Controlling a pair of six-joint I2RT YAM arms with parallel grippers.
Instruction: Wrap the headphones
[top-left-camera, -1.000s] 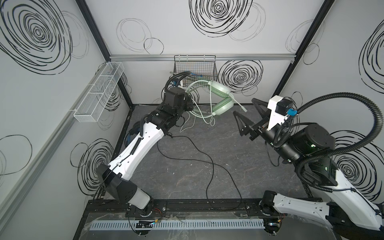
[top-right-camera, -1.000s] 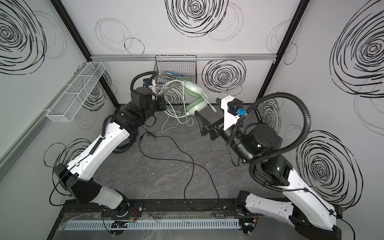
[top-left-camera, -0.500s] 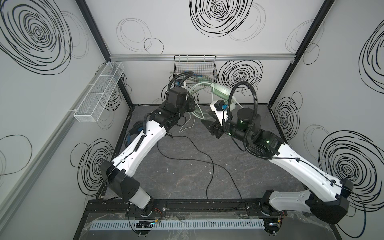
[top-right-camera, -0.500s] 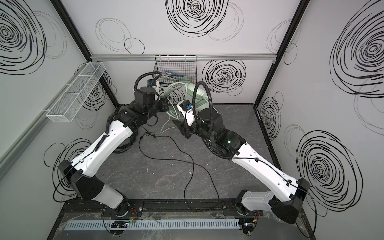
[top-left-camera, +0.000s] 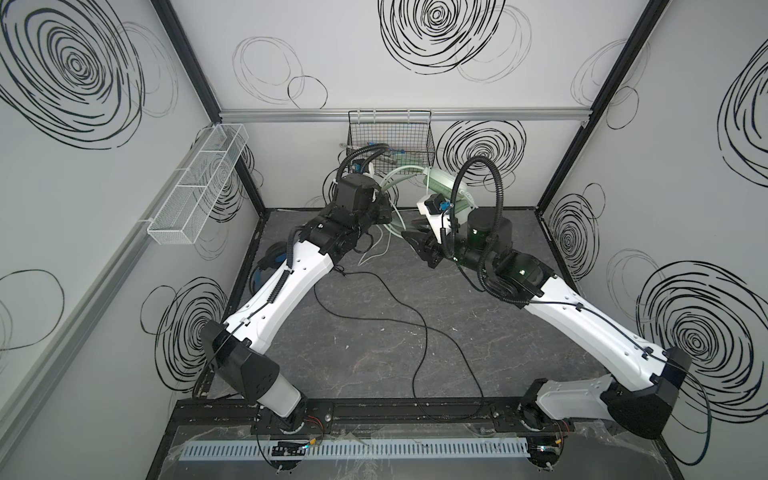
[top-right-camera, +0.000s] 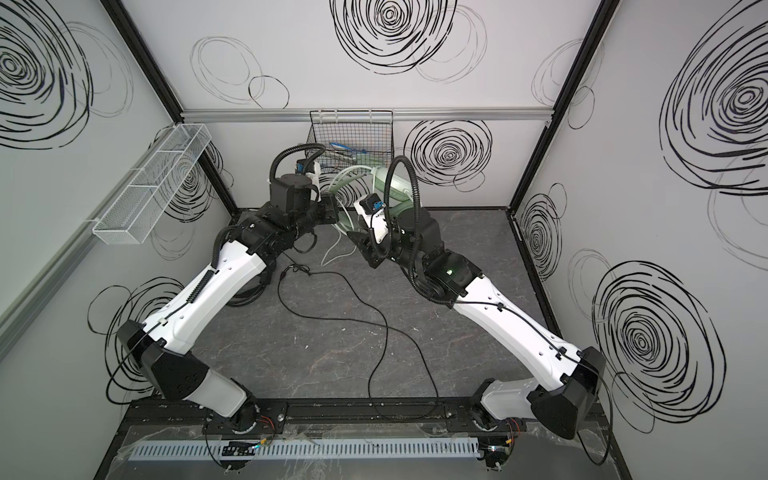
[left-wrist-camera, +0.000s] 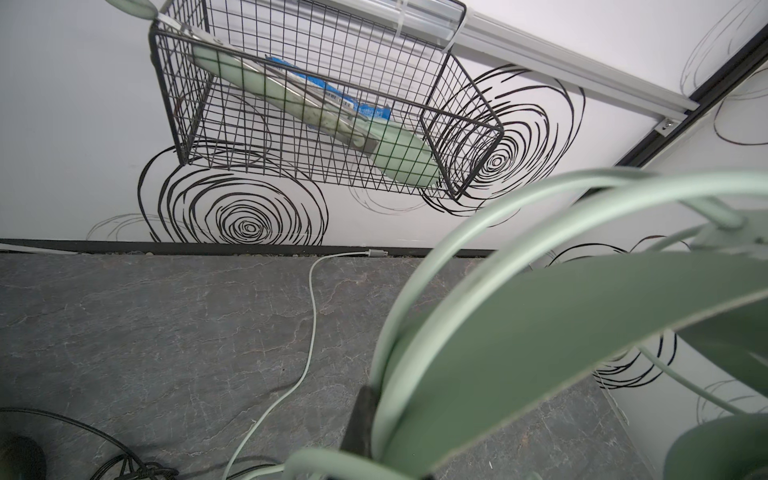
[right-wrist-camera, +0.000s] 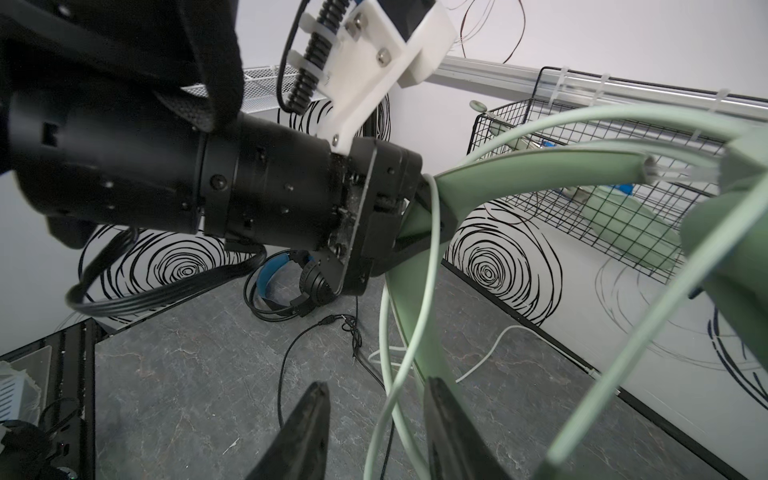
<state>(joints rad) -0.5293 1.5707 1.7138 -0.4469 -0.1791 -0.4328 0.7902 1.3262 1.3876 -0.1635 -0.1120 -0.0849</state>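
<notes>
The pale mint-green headphones (top-left-camera: 441, 183) hang in the air in front of the back wall, seen in both top views. My left gripper (top-left-camera: 388, 208) is shut on their headband (right-wrist-camera: 419, 324); one dark finger (left-wrist-camera: 360, 419) shows against the band. My right gripper (right-wrist-camera: 376, 415) has come up beside it from the right. Its jaws stand apart, with loops of the pale cord (right-wrist-camera: 390, 374) hanging between them and the headband against one finger. More pale cord (left-wrist-camera: 311, 311) trails over the floor. The black headphones (right-wrist-camera: 282, 282) with blue padding lie by the left wall, behind my left arm.
A black wire basket (top-left-camera: 390, 133) hangs on the back wall and holds a mint-green item and a blue packet. A white mesh shelf (top-left-camera: 199, 187) is fixed to the left wall. A long black cord (top-left-camera: 415, 332) snakes across the grey floor towards the front rail.
My right arm has swung in from the right to the hanging headset, and its jaws have narrowed round the pale cord. My left gripper has kept its hold in place.
</notes>
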